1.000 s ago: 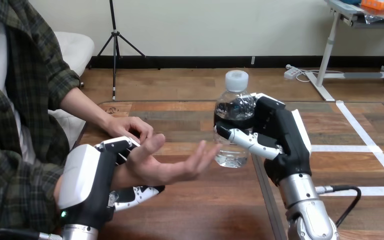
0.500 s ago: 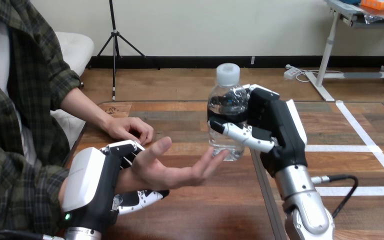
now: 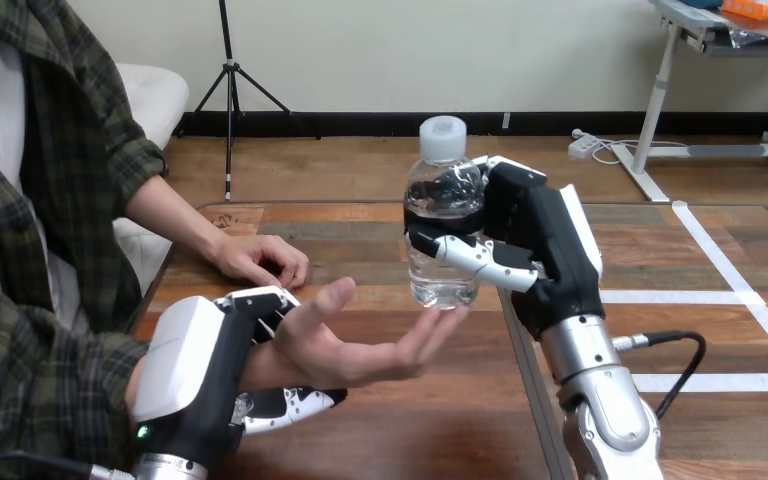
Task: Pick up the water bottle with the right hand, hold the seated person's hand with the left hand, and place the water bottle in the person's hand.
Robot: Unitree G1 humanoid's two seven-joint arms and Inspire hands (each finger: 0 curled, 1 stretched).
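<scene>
A clear water bottle (image 3: 444,215) with a white cap stands upright in the air, and my right hand (image 3: 545,250) is shut on its middle from the right. Its base hangs just above the fingertips of the person's hand (image 3: 345,345), which lies palm up over the table's front left. My left hand (image 3: 200,365) is shut on that hand's wrist, fingers over the top and thumb beneath. Whether the bottle touches the fingertips is unclear.
The person's other hand (image 3: 260,258) rests flat on the wooden table (image 3: 380,420) at the back left. The person's sleeved forearm fills the lower left corner. A seam runs down the table under my right forearm.
My right hand has carried the bottle left and slightly up, from beside the person's fingertips to just over them. My left hand and the held hand shifted a little right.
</scene>
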